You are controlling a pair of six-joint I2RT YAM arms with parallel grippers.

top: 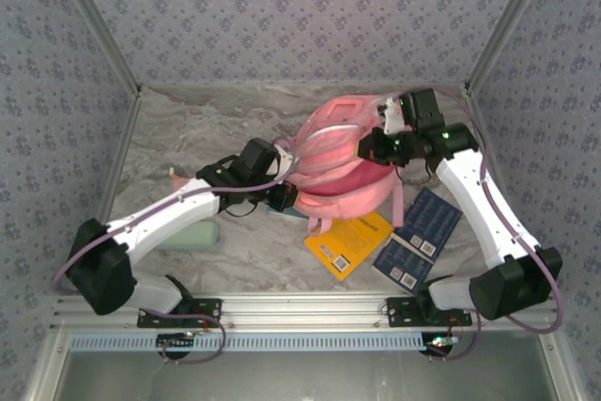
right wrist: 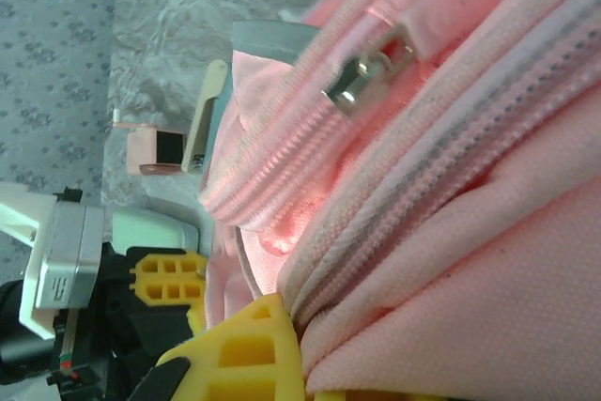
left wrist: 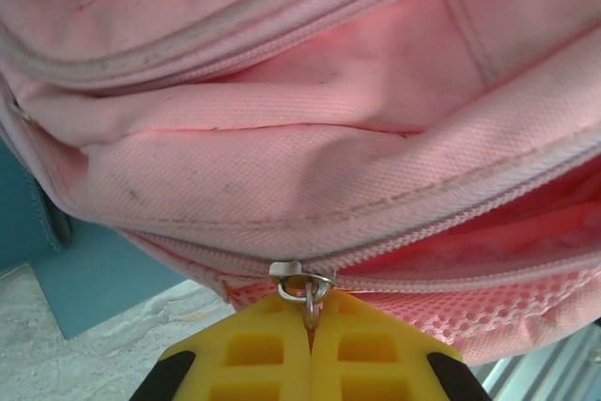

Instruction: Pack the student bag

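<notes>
Left wrist cam: the student bag is chopped off at the top, left and right. The fingers of the left gripper are cut by the bottom edge, and the tail of the zip pull pinched between them is swallowed up. Left of those fingers, a teal item is half buried under the bag and can't be identified.

Right wrist cam: one finger of the right gripper is nearly all covered by pink fabric. Ahead of it the zip slider is clear, but a small pink thing is too fuzzy to be named.

Overhead, a pale green item is partly hidden under the left arm.
</notes>
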